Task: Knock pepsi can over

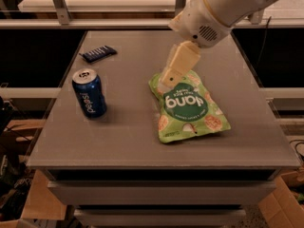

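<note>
pepsi can (89, 92) upright on table (128, 141) | hand (166, 85) above green snack bag (190, 109) (far corner), apart from can

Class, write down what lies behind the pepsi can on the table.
A flat dark-blue packet lies behind the pepsi can, apart from it; the can hides a little table. The gripper hovers over the green snack bag.
</note>
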### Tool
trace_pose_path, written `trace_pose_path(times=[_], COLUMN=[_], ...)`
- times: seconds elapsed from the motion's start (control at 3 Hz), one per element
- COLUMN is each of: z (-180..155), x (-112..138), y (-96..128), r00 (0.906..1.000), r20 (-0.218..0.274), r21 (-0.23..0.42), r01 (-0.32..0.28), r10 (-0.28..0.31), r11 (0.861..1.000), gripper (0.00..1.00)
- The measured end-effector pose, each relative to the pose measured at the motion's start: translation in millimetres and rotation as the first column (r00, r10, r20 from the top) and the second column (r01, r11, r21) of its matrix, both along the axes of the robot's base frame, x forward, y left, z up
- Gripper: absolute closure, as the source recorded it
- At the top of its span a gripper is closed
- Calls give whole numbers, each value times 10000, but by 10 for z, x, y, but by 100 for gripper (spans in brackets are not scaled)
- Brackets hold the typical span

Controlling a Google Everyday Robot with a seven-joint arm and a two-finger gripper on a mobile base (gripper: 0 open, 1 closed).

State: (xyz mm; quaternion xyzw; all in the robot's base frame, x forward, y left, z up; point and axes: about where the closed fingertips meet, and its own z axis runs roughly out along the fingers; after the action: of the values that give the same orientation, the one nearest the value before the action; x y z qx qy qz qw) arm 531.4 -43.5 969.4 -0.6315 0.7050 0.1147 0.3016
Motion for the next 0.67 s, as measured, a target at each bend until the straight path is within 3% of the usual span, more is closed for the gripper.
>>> trace_pose_path(times=[0.33,0.67], z=[-90,-94], x=[60,53], y=[562,558], r00=[9985,9985], r20=[120,104], r21=[1417,1392], r01=[-537,-548], r10=[525,539], r11=[9884,9888], gripper=[0,0])
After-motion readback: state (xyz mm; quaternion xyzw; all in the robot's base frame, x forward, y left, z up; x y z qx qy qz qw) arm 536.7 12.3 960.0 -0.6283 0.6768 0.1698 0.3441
